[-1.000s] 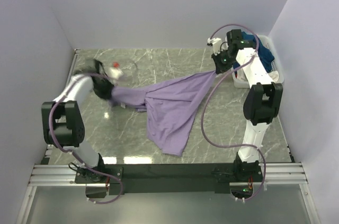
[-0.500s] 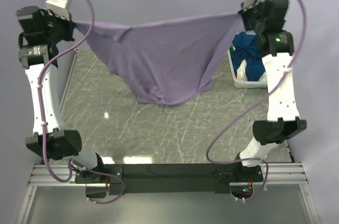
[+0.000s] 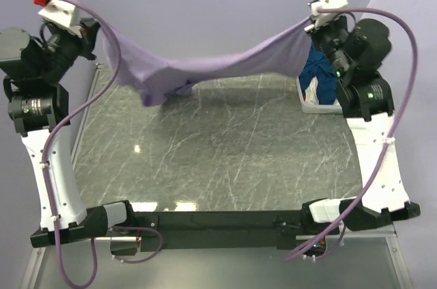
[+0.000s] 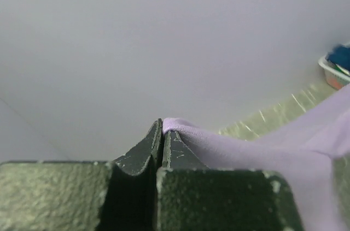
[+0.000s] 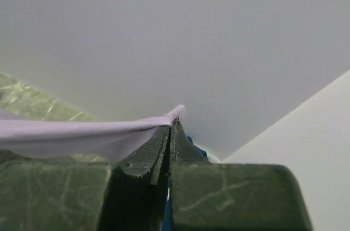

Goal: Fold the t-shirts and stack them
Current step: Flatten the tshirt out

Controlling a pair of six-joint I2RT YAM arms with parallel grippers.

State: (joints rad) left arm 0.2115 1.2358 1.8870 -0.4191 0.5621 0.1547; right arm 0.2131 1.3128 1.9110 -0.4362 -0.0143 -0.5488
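Left hand: the left hand (image 4: 162, 128) is raised high at the far left. Its two dark, rough-textured fingers are pressed together, pinching a corner of the pale lilac-purple soft cloth t-shirt (image 3: 205, 67) between their tips.
Right hand: the right hand (image 5: 171, 124) is raised high at the far right. Its fingers are likewise clamped tight on the opposite edge of the same shirt, and a small tip of cloth pokes past the fingertips.
Shirt: it hangs in the air between the two hands, well above the desk, stretched into a shallow sagging band. A bunched lump droops near the left end, and the right end fans wider just below the right hand.
Desk: the grey-green marbled desk (image 3: 225, 152) lies beneath the shirt, and none of the cloth touches it.
Basket: a white plastic basket (image 3: 321, 106) sits at the far right corner of the desk, beside the right arm.
Basket contents: a dark teal-blue crumpled cloth (image 3: 319, 70) is heaped on top, with a white cloth (image 3: 311, 91) showing under it.
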